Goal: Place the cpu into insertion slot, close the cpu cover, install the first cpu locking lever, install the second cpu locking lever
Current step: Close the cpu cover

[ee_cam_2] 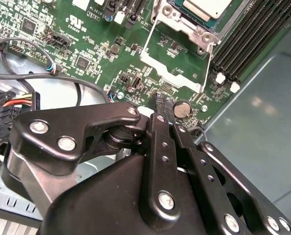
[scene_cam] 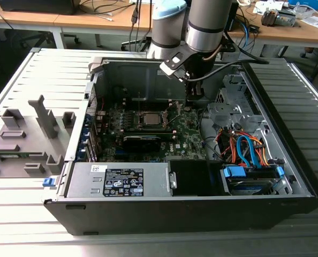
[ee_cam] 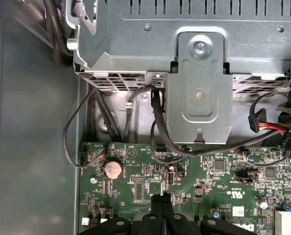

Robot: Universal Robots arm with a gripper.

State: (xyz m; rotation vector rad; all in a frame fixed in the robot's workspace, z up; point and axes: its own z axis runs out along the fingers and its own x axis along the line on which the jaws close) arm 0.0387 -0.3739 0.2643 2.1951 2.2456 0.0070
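One arm: reaches down into the open computer case (scene_cam: 175, 214) from its far side in the exterior view, wrist above the motherboard (scene_cam: 183, 134).
gripper (ee_cam_2: 160, 101): fingers pressed together tip to tip, with nothing between them. The tips hang just over the green board.
Nearest part: coin battery (ee_cam_2: 182, 108), just beside the tips and not touched. In the first wrist view it sits off to one side of the tips.
cpu (ee_cam_2: 206, 7): plain silver top showing, seated inside the insertion slot (ee_cam_2: 182, 24).
Slot location: middle of the board in the exterior view, on the exterior view's left of the gripper.
cpu cover (ee_cam_2: 171, 73): open and off the socket. The silver frame sits between the socket and the fingertips, and green board shows through its cutout. Cannot tell whether it lies flat or tilts up.
Gap: the tips are near the cover's free edge but apart from it.
Memory slots (ee_cam_2: 253, 34): long black rows just beside the socket.
Graphics card (scene_cam: 143, 140): black, on the camera side of the socket in the exterior view.
Power supply (scene_cam: 121, 179): grey labelled box along the case's near edge.
Drive cage (ee_cam: 199, 88): grey sheet-metal bracket at the board's edge, with black cables looping from under it onto the board.
Cable bundle (scene_cam: 244, 150): orange and blue, inside the case on the exterior view's right.
Fixtures (scene_cam: 25, 134): grey holders on the slatted table (scene_cam: 20, 75), outside the case on the exterior view's left.
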